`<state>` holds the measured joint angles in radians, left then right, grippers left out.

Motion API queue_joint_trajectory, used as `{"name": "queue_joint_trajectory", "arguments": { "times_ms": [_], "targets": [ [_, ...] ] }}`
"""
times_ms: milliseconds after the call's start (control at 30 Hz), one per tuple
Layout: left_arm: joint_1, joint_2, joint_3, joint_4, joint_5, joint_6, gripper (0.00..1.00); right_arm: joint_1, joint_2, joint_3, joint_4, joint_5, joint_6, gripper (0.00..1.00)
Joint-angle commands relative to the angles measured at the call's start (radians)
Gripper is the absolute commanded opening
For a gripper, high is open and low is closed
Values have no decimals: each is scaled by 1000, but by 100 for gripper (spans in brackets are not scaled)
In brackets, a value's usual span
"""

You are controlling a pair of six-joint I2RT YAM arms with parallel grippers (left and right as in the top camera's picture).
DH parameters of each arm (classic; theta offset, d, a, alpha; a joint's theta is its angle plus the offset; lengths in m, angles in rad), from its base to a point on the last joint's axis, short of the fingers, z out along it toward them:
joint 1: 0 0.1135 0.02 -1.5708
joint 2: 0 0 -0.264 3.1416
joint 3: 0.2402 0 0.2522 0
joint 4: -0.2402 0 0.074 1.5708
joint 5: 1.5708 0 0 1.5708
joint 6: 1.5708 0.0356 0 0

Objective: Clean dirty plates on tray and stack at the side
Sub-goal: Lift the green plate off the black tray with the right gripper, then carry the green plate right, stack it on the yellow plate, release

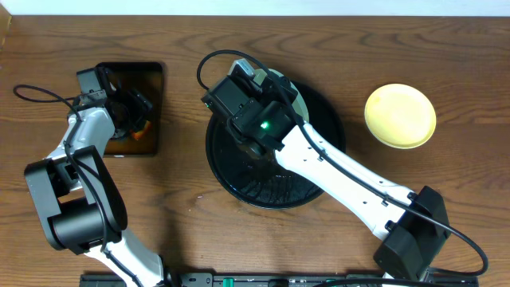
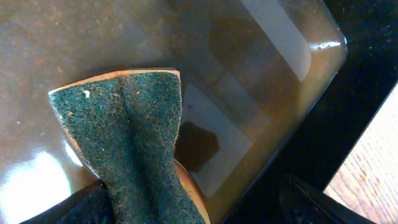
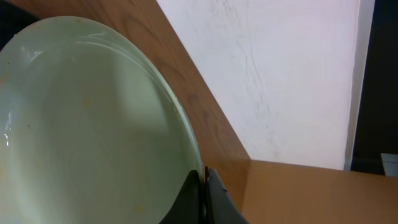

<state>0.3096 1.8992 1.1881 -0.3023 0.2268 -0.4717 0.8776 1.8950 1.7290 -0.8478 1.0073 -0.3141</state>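
My right gripper (image 3: 204, 186) is shut on the rim of a pale mint-white plate (image 3: 81, 124) and holds it tilted over the round black tray (image 1: 239, 179). In the overhead view the arm hides most of that plate (image 1: 292, 92). The plate has faint orange specks. A pale yellow plate (image 1: 400, 115) lies on the table right of the tray. A second mint plate is not in view. My left gripper (image 1: 134, 119) is open above a green-and-orange sponge (image 2: 124, 130) over the brownish liquid.
The rectangular black pan (image 1: 153, 80) with brownish liquid stands at the far left, and its wall (image 2: 323, 106) shows in the left wrist view. The right arm's base (image 1: 410, 239) stands at the front right. Cables loop near the tray's back.
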Motion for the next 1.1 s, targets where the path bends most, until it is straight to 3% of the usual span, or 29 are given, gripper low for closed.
{"name": "queue_joint_trajectory", "arguments": {
  "times_ms": [0,167,367,567,700,1067],
  "targets": [
    [0,-23,9,2,5,-2,82,6,-18,26,1,37,59,1],
    [0,-23,9,2,5,-2,82,-34,-19,26,-27,-66,243,1],
    [0,-23,9,2,5,-2,82,-198,-39,42,-137,-574,513,1],
    [0,-23,9,2,5,-2,82,-459,-51,42,-155,-1075,515,1],
    [0,-23,9,2,5,-2,82,-655,-49,41,-209,-1243,486,1],
    [0,-23,9,2,5,-2,82,-1088,-49,28,-289,-1286,409,1]
  ]
}}
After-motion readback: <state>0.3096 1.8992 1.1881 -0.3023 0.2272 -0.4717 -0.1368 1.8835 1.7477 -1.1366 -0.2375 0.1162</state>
